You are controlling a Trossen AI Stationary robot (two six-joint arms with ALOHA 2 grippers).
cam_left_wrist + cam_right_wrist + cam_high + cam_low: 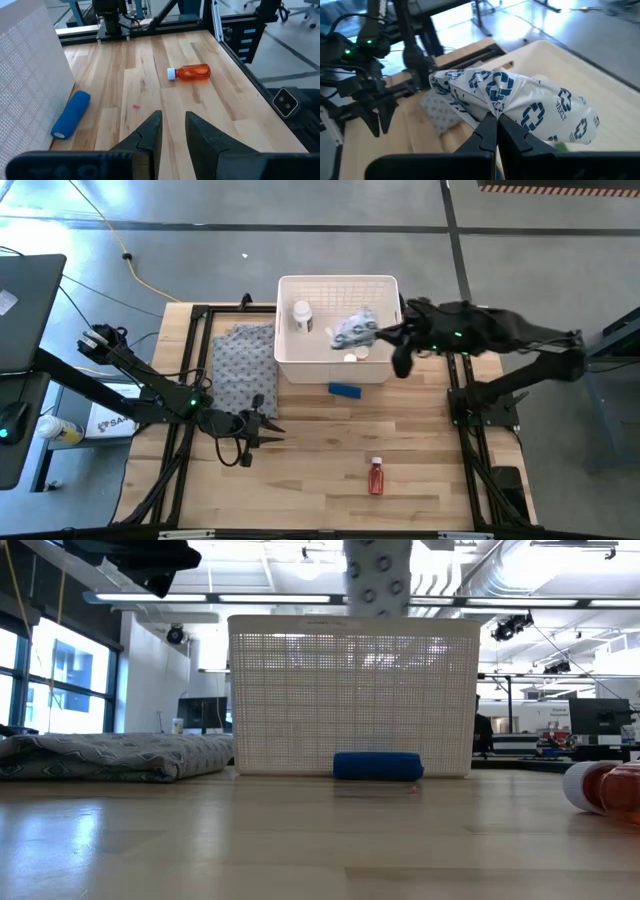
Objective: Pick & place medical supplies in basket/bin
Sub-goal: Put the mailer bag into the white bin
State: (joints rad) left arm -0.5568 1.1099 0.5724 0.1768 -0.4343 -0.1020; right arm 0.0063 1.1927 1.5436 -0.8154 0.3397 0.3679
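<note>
Right gripper (378,332) pinches the crinkly white packet with blue print (352,328), hanging over the white slotted plastic basket (385,283): drop phase, fingers need only part. Left gripper (272,428) waits, narrowly open, over the tabletop (420,450).

Basket (338,370) upper centre, pill bottle (302,317) inside; cloth (243,356) at its left; block (345,390) just below; bottle (376,476) lower centre.

Grey floor (300,230) (windows (60,680) beyond)
</note>
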